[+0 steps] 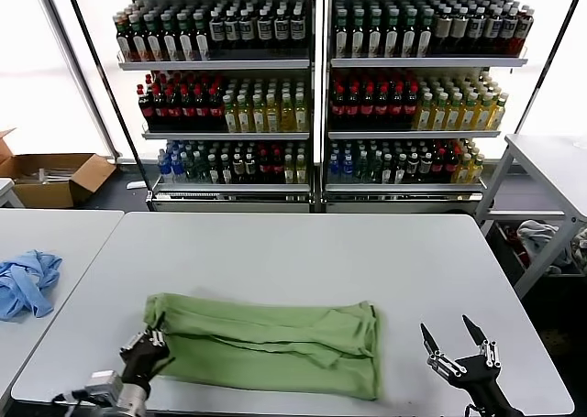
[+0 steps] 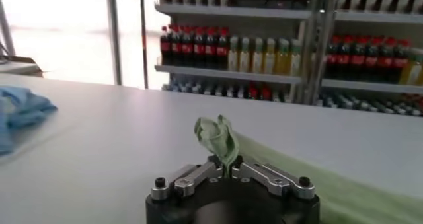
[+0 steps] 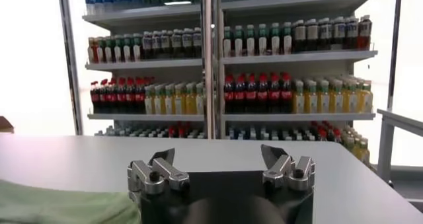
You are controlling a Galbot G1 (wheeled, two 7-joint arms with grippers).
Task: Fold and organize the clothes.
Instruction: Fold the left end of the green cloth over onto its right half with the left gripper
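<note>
The light green shirt [image 1: 275, 342] lies folded into a long band across the near part of the white table [image 1: 303, 243]. My left gripper [image 1: 147, 342] is at the band's left end, shut on a pinch of green cloth that stands up between its fingers in the left wrist view [image 2: 218, 138]. My right gripper [image 1: 454, 342] is open and empty just right of the shirt's right end, near the table's front edge. In the right wrist view [image 3: 217, 158] its fingers stand wide apart and a bit of green shirt [image 3: 59, 205] shows beside it.
A light blue garment [image 1: 26, 281] lies on the neighbouring table at the left. Shelves of drink bottles [image 1: 312, 87] stand behind the table. A cardboard box [image 1: 50, 177] sits on the floor at far left; another table [image 1: 550, 160] is at the right.
</note>
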